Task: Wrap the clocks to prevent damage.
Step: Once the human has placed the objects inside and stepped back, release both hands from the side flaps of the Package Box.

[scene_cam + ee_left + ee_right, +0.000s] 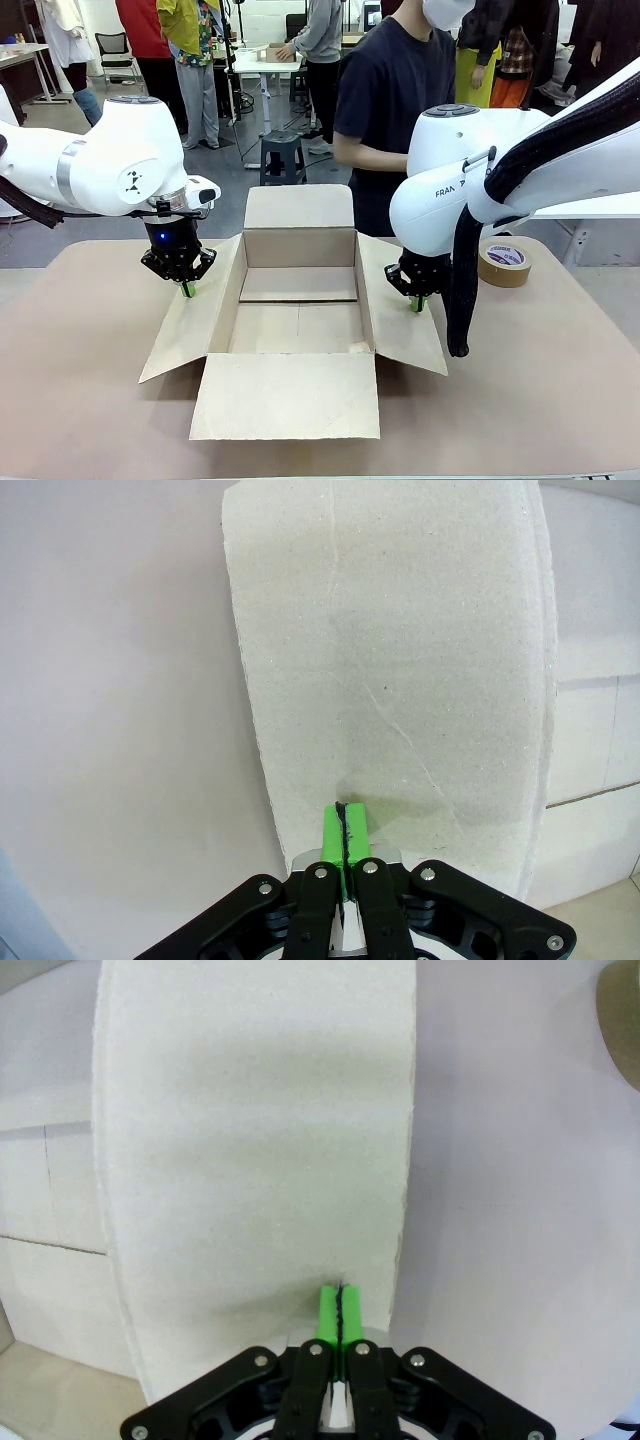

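An open cardboard box (290,400) stands mid-table with all its flaps spread outward. The clocks are out of view. My left gripper (187,290) is shut, its green tips pointing down onto the box's left flap (190,325). The left wrist view shows those shut tips (343,815) against that flap (400,660). My right gripper (417,303) is shut too, tips down on the right flap (405,325). From the right wrist, the closed gripper (341,1305) meets the flap (260,1140) near its outer edge. Neither gripper holds anything.
A roll of brown tape (505,262) lies on the table at the right, behind my right arm. A person in a dark shirt (385,100) stands at the far side behind the box. A small pale scrap (357,348) lies inside the box.
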`<act>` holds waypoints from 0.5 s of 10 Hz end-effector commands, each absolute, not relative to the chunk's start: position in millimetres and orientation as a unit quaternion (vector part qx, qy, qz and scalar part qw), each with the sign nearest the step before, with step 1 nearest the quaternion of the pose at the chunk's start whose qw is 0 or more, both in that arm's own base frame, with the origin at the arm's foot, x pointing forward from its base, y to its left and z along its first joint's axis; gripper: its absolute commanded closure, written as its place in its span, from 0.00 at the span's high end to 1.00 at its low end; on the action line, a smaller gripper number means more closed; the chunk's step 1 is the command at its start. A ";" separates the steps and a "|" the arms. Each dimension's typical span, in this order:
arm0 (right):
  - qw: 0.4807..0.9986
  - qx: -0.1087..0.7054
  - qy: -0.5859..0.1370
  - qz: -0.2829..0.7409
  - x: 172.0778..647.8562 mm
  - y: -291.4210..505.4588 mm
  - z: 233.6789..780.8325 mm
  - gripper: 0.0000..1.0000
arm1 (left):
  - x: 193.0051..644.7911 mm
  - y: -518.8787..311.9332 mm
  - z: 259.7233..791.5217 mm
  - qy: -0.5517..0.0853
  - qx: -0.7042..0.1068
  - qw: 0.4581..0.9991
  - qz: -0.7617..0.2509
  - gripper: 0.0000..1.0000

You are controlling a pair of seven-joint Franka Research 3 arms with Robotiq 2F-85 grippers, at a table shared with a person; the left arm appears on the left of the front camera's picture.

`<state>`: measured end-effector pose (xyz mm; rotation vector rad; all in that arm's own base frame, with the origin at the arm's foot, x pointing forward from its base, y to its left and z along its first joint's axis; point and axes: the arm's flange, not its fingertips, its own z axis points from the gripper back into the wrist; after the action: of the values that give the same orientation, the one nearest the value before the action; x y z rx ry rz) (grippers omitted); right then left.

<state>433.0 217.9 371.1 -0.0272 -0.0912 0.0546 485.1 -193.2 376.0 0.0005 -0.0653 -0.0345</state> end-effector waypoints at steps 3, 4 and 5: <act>0.998 -0.014 -0.045 0.028 433.0 218.0 370.7 0.01 | 484.4 -192.9 374.6 -0.033 0.006 0.999 -0.021 0.00; 0.998 -0.014 -0.045 0.028 433.0 218.0 370.7 0.01 | 484.4 -192.9 374.6 -0.033 0.006 0.999 -0.021 0.00; 0.998 -0.014 -0.045 0.028 433.0 218.0 370.7 0.01 | 484.4 -192.9 374.6 -0.033 0.006 0.999 -0.021 0.00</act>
<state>433.0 217.8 371.1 -0.0272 -0.0912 0.0546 485.1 -193.2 376.0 0.0005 -0.0653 -0.0346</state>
